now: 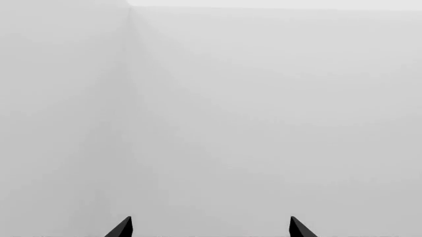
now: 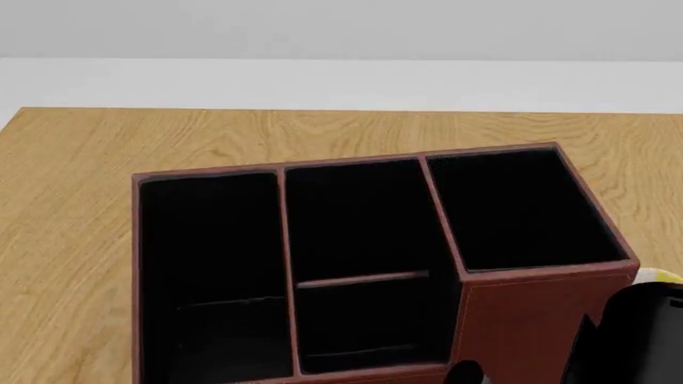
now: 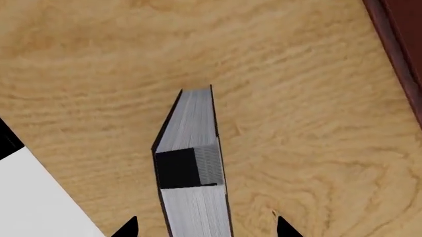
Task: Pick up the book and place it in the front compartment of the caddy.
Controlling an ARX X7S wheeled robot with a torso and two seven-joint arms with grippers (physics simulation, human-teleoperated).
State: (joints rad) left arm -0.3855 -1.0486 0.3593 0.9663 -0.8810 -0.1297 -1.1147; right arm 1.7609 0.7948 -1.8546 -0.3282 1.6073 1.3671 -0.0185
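The book [image 3: 191,123], black-covered with white page edges, stands on the wooden table in the right wrist view. My right gripper [image 3: 205,228] is open, its two fingertips either side of the book with a gap on each side. In the head view the book is hidden. The red-brown caddy [image 2: 533,320] fills the head view; its front compartment [image 2: 369,324] is the near cell below the thin crossbar and is empty. The caddy's wall also shows in the right wrist view [image 3: 396,39]. My left gripper [image 1: 211,228] is open and empty, facing blank grey.
A sliver of the white-and-yellow mug [image 2: 660,277] shows behind my black right arm [image 2: 641,336], to the right of the caddy's taller section. The table's edge, with white floor [image 3: 39,197] beyond it, lies close beside the book.
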